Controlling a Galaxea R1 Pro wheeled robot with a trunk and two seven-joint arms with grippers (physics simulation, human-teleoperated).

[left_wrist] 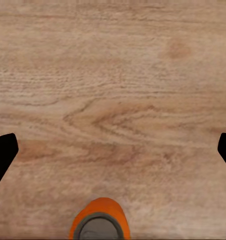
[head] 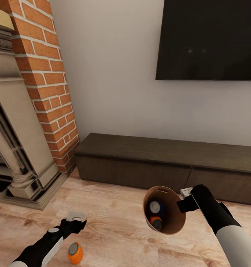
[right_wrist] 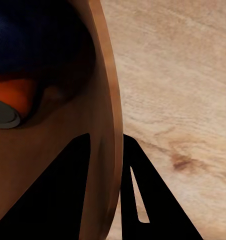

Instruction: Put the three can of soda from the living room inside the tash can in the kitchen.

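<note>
Currently, the right gripper [head: 185,198] fingers clamp the rim of the tilted copper-brown round bin [head: 172,227] holding two cans; further tilt risks spilling them. The left gripper [head: 76,219] fingers, spread wide and empty, hover beside the upright orange soda can [head: 75,253] on the wood floor [head: 114,237]; a misaligned descent could topple it.

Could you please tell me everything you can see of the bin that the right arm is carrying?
The trash can is a small round lidless bucket, glossy copper-brown inside, with a slot near its rim. It hangs tilted above the wood floor, mouth facing the head camera. The right gripper holds it by the rim, one of its fingers inside the wall and one outside. Two cans lie in it: a dark can and an orange can.
</note>
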